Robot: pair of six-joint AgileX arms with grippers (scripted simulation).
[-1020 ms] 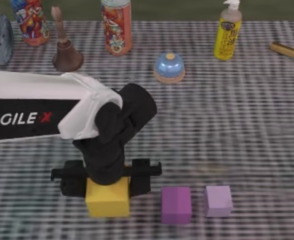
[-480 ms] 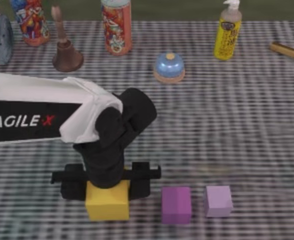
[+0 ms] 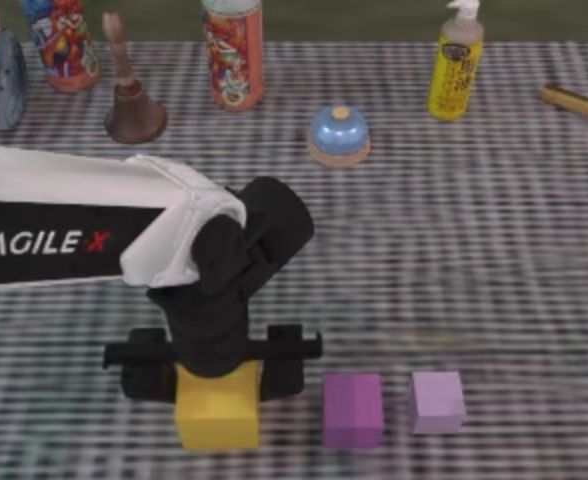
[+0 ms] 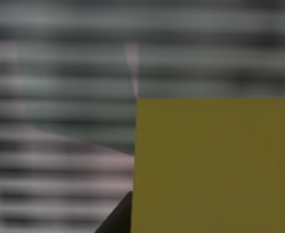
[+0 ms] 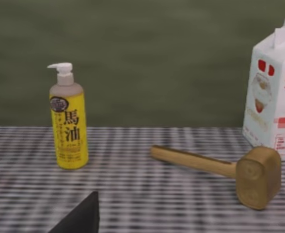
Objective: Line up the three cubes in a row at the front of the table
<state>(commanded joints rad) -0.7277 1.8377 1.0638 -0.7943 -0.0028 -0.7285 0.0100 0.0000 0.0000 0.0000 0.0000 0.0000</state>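
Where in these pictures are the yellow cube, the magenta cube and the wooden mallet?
yellow cube [image 3: 217, 420], top view, its top face.
magenta cube [image 3: 353, 408], top view, its top face.
wooden mallet [image 5: 258, 175], right wrist view, its head.

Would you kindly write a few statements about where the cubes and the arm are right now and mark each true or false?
1. The left gripper is at the yellow cube. True.
2. The purple cube lies between the yellow cube and the lilac cube. True.
3. The lilac cube is stacked on the purple cube. False: both rest on the table, side by side with a gap.
4. The right arm reaches over the cubes. False: it is absent from the top view.
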